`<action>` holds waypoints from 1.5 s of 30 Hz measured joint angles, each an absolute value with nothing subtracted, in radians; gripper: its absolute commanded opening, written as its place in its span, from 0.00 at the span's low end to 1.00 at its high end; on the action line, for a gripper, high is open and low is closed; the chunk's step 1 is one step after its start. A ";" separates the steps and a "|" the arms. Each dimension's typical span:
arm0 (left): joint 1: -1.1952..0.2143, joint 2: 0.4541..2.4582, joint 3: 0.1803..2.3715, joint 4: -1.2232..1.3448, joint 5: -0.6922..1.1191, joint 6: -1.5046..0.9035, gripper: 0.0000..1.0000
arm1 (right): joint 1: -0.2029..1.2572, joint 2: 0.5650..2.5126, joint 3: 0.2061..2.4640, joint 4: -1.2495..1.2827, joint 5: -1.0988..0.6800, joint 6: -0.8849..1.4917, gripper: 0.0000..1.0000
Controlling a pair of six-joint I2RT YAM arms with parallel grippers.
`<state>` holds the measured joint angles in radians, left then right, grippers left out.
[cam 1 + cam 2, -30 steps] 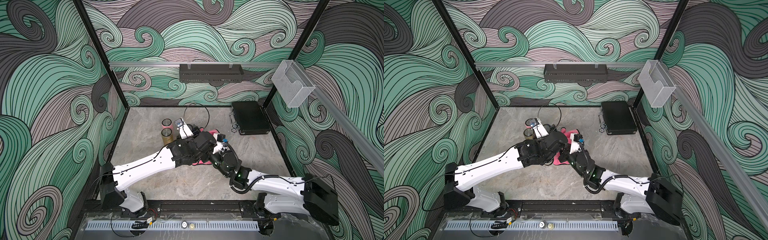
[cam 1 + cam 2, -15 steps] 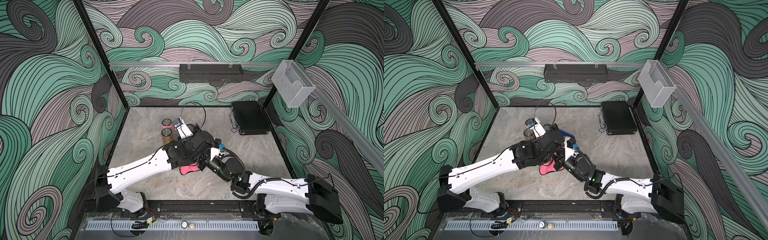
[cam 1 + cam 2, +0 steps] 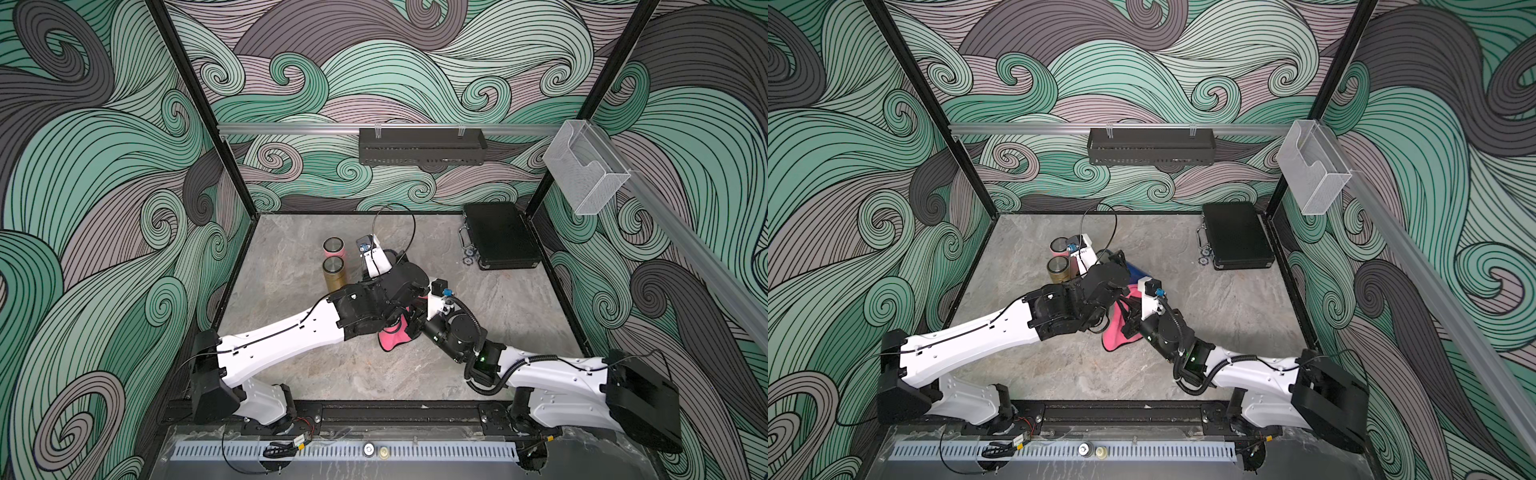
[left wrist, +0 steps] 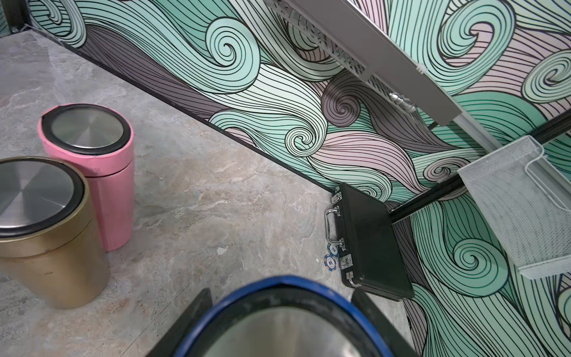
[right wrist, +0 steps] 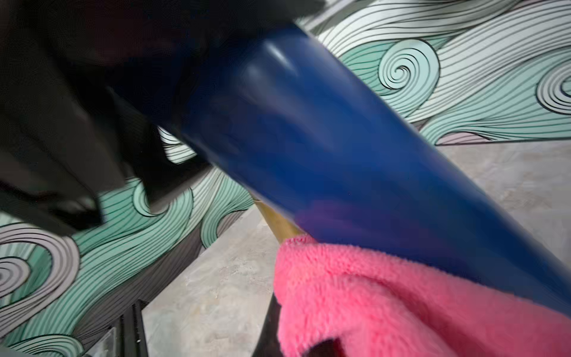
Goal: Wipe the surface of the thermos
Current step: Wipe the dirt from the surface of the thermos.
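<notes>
Reaching in diagonally from lower left, the left gripper (image 4: pixel 281 312) clamps the blue thermos (image 5: pixel 324 148) at frame centre; the right gripper (image 3: pixel 1128 322), stretched in from lower right, pinches a pink cloth (image 5: pixel 401 303) against it, over the grey marble tabletop (image 3: pixel 374 374), wave-patterned walls (image 3: pixel 395 83) around.

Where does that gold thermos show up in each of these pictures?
Both top views: gold thermos upright, in front of the pink thermos.
Left wrist: near the camera, same pairing.
Right wrist: a sliver between blue thermos and pink cloth.
Landmark: the pink thermos, missing only from right wrist.
</notes>
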<state>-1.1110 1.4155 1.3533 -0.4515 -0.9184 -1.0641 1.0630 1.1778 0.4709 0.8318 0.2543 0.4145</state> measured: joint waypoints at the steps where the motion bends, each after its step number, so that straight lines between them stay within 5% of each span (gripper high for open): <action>1: -1.111 1.415 1.352 -0.431 -0.907 -1.039 0.00 | 1.063 1.161 0.490 0.822 0.241 0.409 0.00; 19: -1.111 1.398 1.317 -0.315 -0.795 -0.899 0.00 | 0.994 1.245 0.377 0.912 0.244 0.457 0.00; 31: -1.108 1.368 1.361 -0.454 -0.848 -1.201 0.00 | 1.024 1.234 0.548 0.904 0.144 0.449 0.00; 45: -1.108 1.375 1.359 -0.574 -0.854 -1.336 0.00 | 1.002 1.489 0.564 1.031 0.200 0.472 0.00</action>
<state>-1.1084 1.3746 1.3586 -0.5735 -0.8539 -1.3365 1.0019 1.4891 0.5644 1.0313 0.1997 0.4717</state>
